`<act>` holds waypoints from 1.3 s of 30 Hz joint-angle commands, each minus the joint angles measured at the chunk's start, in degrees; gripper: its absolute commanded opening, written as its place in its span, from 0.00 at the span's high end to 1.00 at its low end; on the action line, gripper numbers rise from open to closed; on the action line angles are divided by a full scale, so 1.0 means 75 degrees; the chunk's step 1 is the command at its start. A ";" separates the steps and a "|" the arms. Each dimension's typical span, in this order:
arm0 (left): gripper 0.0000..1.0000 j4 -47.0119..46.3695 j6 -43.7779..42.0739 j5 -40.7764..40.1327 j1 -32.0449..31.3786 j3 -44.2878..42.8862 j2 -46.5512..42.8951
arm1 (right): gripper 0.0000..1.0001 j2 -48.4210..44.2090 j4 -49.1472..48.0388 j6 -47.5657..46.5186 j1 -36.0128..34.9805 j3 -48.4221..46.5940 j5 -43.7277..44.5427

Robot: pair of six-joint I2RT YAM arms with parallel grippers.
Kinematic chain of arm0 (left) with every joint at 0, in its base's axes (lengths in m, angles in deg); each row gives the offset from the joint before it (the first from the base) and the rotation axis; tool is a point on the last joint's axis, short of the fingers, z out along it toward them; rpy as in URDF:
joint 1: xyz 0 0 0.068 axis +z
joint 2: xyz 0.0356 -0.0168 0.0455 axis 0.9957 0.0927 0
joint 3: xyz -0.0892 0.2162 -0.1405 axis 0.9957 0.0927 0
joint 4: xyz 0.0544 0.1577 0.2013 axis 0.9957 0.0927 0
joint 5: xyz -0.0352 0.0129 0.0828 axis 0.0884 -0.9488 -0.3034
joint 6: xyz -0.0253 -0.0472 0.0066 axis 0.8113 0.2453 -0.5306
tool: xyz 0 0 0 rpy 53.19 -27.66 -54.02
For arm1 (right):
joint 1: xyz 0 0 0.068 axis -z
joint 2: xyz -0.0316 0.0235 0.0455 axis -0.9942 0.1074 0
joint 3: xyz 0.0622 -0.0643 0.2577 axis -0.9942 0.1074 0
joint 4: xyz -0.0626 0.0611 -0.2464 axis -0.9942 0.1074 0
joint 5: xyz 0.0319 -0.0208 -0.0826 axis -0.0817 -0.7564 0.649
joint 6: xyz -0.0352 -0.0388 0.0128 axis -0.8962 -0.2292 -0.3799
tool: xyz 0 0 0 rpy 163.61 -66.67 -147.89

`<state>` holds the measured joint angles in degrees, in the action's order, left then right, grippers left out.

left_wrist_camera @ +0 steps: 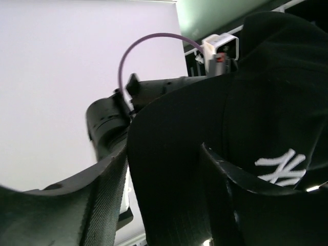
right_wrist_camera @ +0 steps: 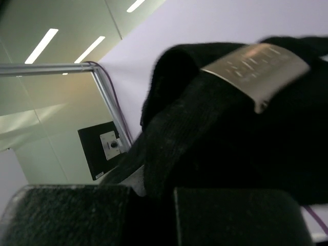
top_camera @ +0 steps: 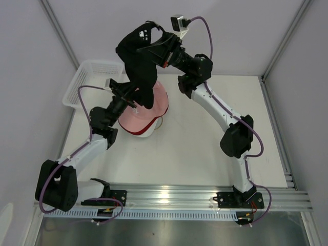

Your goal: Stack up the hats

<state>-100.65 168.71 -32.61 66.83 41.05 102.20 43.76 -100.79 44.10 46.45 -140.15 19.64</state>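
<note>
One black cap (top_camera: pixel 139 64) hangs aloft over the pink cap (top_camera: pixel 161 102), left of bench (top_camera: pixel 205 148) centre, right claw (top_camera: pixel 160 49) clamped on its strap, left claw (top_camera: pixel 133 100) closing on its brim. We judge it light, floppy; the brim grips best.

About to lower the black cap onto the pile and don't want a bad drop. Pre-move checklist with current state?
1. Right pincer shut on the black cap at its back strap: ok.
2. Left pincer clamped on the brim: not yet; the brim lies between its fingers.
3. Black cap centred over the pink cap: cannot tell from one overhead view.
4. Pile tidy, pink cap on top: ok.
5. White basket off to the side of the drop path: ok.
</note>
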 commanded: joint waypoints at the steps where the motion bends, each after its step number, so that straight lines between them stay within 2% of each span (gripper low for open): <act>1: 0.42 -0.1425 0.3703 -0.0374 -0.0023 -0.0176 0.0118 | 1.00 -0.0694 -0.0514 -0.0104 0.0039 0.0529 -0.0425; 2: 0.44 -0.1577 0.3796 -0.0421 -0.0023 -0.0153 0.0211 | 1.00 -0.0776 -0.0560 -0.0104 0.0063 0.0670 -0.0472; 7: 0.63 -0.1509 0.3645 -0.0445 0.0071 -0.0305 0.0212 | 1.00 -0.1443 -0.0550 -0.0373 0.0168 0.1923 -0.0835; 10: 0.86 -0.1508 0.3551 -0.0515 0.0153 -0.0247 0.0142 | 1.00 -0.1831 -0.0211 -0.0887 0.0367 0.2765 -0.0871; 11: 0.99 -0.1508 0.3470 -0.0596 0.0199 -0.0177 0.0107 | 1.00 -0.2029 -0.0116 -0.0994 0.0484 0.2920 -0.0917; 16: 0.99 -0.1497 0.3153 -0.0750 0.0422 -0.0036 -0.0162 | 1.00 -0.2394 0.0609 -0.1591 0.0777 0.3401 -0.1210; 21: 0.99 -0.0573 0.2217 -0.0165 0.0914 -0.0141 -0.0549 | 1.00 -0.2430 0.1571 -0.2435 0.0801 0.3507 -0.1562; 22: 0.99 -0.0339 0.1728 -0.0071 0.1019 -0.0176 -0.0735 | 1.00 -0.2406 0.1885 -0.2552 0.0813 0.3519 -0.1597; 23: 0.99 0.0313 0.1456 0.0046 0.1287 -0.0234 -0.0853 | 0.96 -0.2418 0.2097 -0.2855 0.0836 0.3542 -0.1679; 24: 0.99 0.0621 0.1233 0.0245 0.1417 -0.0200 -0.0959 | 0.85 -0.2429 0.2680 -0.3055 0.0871 0.3542 -0.1714; 25: 0.99 0.0775 0.0802 0.0316 0.1558 -0.0188 -0.1053 | 0.83 -0.2441 0.3057 -0.3301 0.0976 0.3531 -0.1773; 27: 0.99 0.1606 0.0482 0.0515 0.1968 -0.0024 -0.1392 | 0.83 -0.2476 0.3958 -0.4258 0.1094 0.3449 -0.1855; 28: 0.99 0.1852 0.0098 0.0679 0.2109 0.0023 -0.1533 | 0.85 -0.2500 0.4937 -0.4578 0.1175 0.3402 -0.1809; 30: 0.99 0.3127 -0.0430 0.0809 0.2518 0.0117 -0.2129 | 0.86 -0.2477 0.5554 -0.4850 0.1410 0.3401 -0.1820; 31: 0.99 0.3619 -0.1164 0.0774 0.2717 0.0128 -0.2352 | 0.86 -0.2384 0.5615 -0.4827 0.1480 0.3425 -0.1843; 32: 0.99 0.4784 -0.1520 0.0728 0.2975 0.0059 -0.2784 | 0.87 -0.2313 0.5615 -0.4781 0.1620 0.3460 -0.1971; 34: 0.99 0.6031 -0.2234 0.0622 0.3234 0.0023 -0.3185 | 0.90 -0.2056 0.5732 -0.4664 0.1692 0.3518 -0.2077; 37: 1.00 0.7298 -0.2798 0.0540 0.3563 0.0035 -0.3794 | 0.94 -0.1681 0.5534 -0.4418 0.1739 0.3519 -0.2335; 39: 0.99 0.7829 -0.3034 0.0271 0.3680 0.0046 -0.4099 | 0.92 -0.1236 0.4916 -0.4102 0.1750 0.3531 -0.2651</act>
<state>-54.97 153.14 -30.03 92.84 42.13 74.26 30.41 -61.27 12.17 59.65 -113.66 3.49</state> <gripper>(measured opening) 0.011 0.075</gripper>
